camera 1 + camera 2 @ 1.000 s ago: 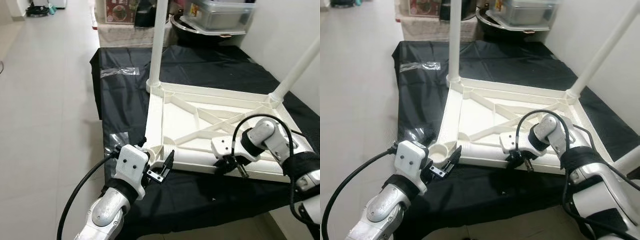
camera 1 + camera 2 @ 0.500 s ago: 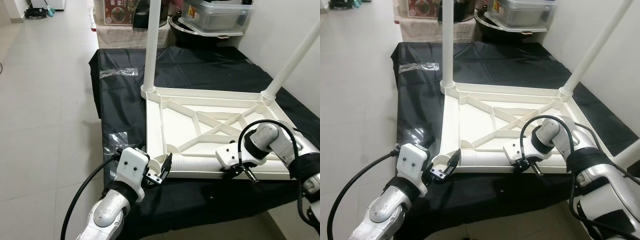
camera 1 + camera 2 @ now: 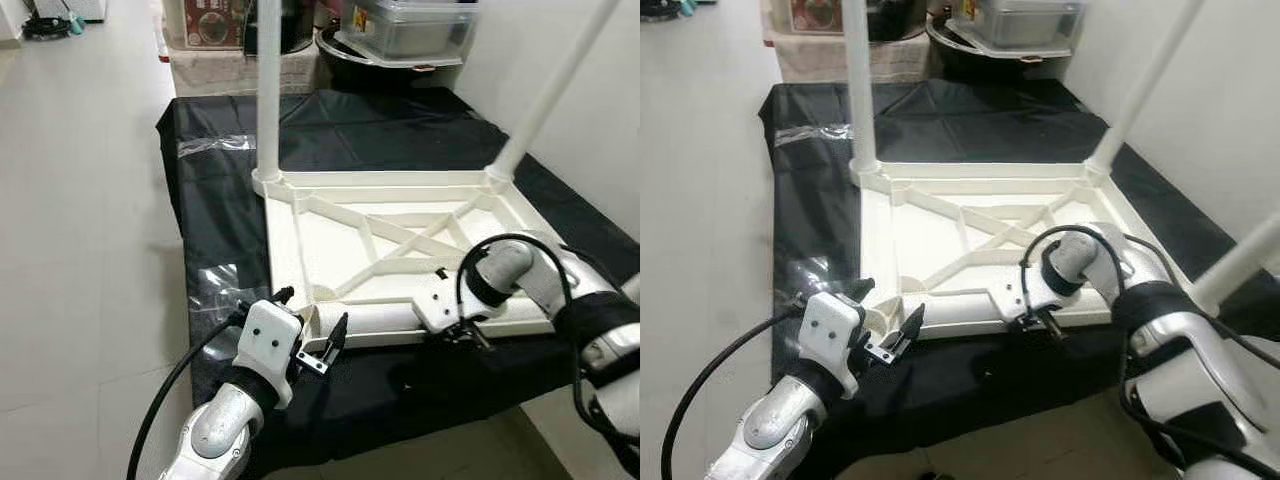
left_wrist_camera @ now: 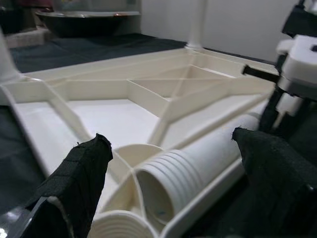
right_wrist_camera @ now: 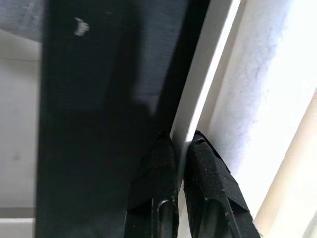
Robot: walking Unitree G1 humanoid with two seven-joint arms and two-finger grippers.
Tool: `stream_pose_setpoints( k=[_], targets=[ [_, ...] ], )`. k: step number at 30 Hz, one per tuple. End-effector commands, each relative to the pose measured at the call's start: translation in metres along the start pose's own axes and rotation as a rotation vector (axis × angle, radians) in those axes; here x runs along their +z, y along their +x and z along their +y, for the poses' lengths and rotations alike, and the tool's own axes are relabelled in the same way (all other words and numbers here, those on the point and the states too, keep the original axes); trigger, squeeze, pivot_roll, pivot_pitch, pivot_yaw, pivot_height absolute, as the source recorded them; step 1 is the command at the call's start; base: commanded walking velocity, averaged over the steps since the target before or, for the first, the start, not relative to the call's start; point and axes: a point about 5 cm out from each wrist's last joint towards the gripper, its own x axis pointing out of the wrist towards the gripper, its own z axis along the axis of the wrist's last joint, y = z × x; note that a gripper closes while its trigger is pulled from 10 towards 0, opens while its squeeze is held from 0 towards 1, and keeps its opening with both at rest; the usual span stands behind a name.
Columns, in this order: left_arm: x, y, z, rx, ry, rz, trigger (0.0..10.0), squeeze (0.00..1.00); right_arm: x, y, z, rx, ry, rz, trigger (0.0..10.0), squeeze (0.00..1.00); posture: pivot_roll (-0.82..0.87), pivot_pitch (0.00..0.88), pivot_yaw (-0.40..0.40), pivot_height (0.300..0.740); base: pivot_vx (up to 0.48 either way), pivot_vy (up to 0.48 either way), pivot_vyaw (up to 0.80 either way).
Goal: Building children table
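Tabletop (image 3: 330,235) lies upside down on black cloth (image 3: 215,215), two legs (image 3: 267,90) standing upright in its far corner sockets. A loose leg (image 3: 385,318) lies flat along the near rim, long axis running left to right, threaded end toward the empty near-left socket (image 4: 130,154). Left gripper (image 3: 310,330), fingers wide, straddles that threaded end and socket, so it is the nearer arm for seating the leg. Right gripper (image 5: 179,163) pinches the near rim, fingers narrow on the thin edge, turning and shifting the tabletop. Cloth-covered low platform, pale tiled floor (image 3: 80,200) to the left, white wall on the right, pots and a bin (image 3: 415,25) beyond.
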Motion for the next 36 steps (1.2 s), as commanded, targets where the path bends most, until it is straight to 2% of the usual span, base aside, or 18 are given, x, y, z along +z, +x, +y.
stream_pose_setpoints(
  k=[1,4,7,8,16,17,18,19,21,22,25,28,29,30,31,33,34,36],
  targets=[
    [-0.004,-0.002,-0.002,-0.012,0.012,0.016,10.0,0.00,0.016,0.013,-0.005,0.006,-0.106,-0.030,10.0,0.00,0.06,0.127,-0.096,0.740,0.000,0.000,0.00],
    [-0.005,-0.002,-0.002,-0.012,0.008,0.018,10.0,0.00,0.020,0.012,-0.008,-0.020,-0.111,-0.082,10.0,0.00,0.06,0.126,-0.092,0.740,0.000,0.000,0.00],
    [-0.006,-0.002,-0.002,-0.013,0.008,0.022,10.0,0.00,0.021,0.009,-0.013,-0.052,-0.118,-0.082,10.0,0.00,0.06,0.124,-0.093,0.740,0.000,0.000,0.00],
    [-0.006,-0.002,-0.002,-0.014,0.008,0.024,10.0,0.00,0.020,0.007,-0.016,-0.068,-0.108,-0.077,10.0,1.00,0.06,0.127,-0.094,0.740,0.000,0.000,0.00],
    [-0.007,-0.001,-0.002,-0.014,0.008,0.021,10.0,0.00,0.016,-0.003,-0.017,-0.080,-0.071,-0.094,10.0,1.00,0.06,0.130,-0.093,0.740,0.000,0.000,0.00],
    [-0.007,-0.001,-0.002,-0.013,0.007,0.021,10.0,0.00,0.014,-0.011,-0.017,-0.075,-0.048,-0.101,10.0,0.00,0.06,0.130,-0.093,0.740,0.000,0.000,0.00],
    [-0.007,-0.001,-0.002,-0.013,0.007,0.021,10.0,0.00,0.014,-0.011,-0.017,-0.075,-0.048,-0.101,10.0,0.00,0.06,0.130,-0.093,0.740,0.000,0.000,0.00],
    [-0.007,0.000,-0.001,-0.011,0.008,0.024,10.0,0.00,0.013,-0.024,-0.018,-0.076,-0.023,-0.126,10.0,0.00,0.07,0.129,-0.092,0.740,0.000,0.000,0.00],
    [-0.007,0.000,0.000,-0.009,0.010,0.027,10.0,0.00,0.012,-0.035,-0.018,-0.067,-0.002,-0.149,10.0,0.00,0.06,0.127,-0.089,0.740,0.000,0.000,0.00],
    [-0.007,0.000,0.000,-0.009,0.010,0.027,10.0,0.00,0.012,-0.035,-0.018,-0.067,-0.002,-0.149,10.0,0.00,0.06,0.127,-0.089,0.740,0.000,0.000,0.00],
    [-0.008,0.000,0.001,-0.006,0.012,0.029,10.0,0.00,0.006,-0.059,-0.014,-0.065,0.047,-0.183,10.0,0.00,0.06,0.126,-0.085,0.740,0.000,0.000,0.00],
    [-0.008,0.000,0.002,-0.006,0.013,0.029,10.0,0.00,0.003,-0.063,-0.013,-0.071,0.062,-0.180,10.0,0.00,0.06,0.126,-0.085,0.740,0.000,0.000,0.00],
    [-0.008,0.002,0.002,-0.004,0.013,0.027,10.0,0.00,0.005,-0.079,-0.022,-0.163,0.168,-0.295,10.0,0.00,0.06,0.120,-0.083,0.740,0.000,0.000,0.00],
    [-0.008,0.002,0.002,-0.003,0.012,0.025,10.0,0.00,0.008,-0.085,-0.027,-0.205,0.215,-0.370,10.0,0.00,0.06,0.120,-0.083,0.740,0.000,0.000,0.00],
    [-0.008,0.002,0.002,-0.003,0.012,0.025,10.0,0.00,0.008,-0.085,-0.027,-0.205,0.215,-0.370,10.0,0.00,0.06,0.120,-0.083,0.740,0.000,0.000,0.00],
    [-0.007,0.003,0.004,0.012,0.004,0.022,10.0,0.00,0.016,-0.104,-0.049,-0.413,0.355,-0.633,10.0,0.00,0.06,0.116,-0.085,0.740,0.000,0.000,0.00],
    [-0.007,0.003,0.004,0.012,0.004,0.022,10.0,0.00,0.016,-0.104,-0.049,-0.413,0.355,-0.633,10.0,0.00,0.06,0.116,-0.085,0.740,0.000,0.000,0.00],
    [-0.006,0.003,0.005,0.026,-0.002,0.019,10.0,0.00,0.016,-0.110,-0.060,-0.565,0.455,-0.768,10.0,0.00,0.07,0.115,-0.085,0.740,0.000,0.000,0.00]
  ],
)
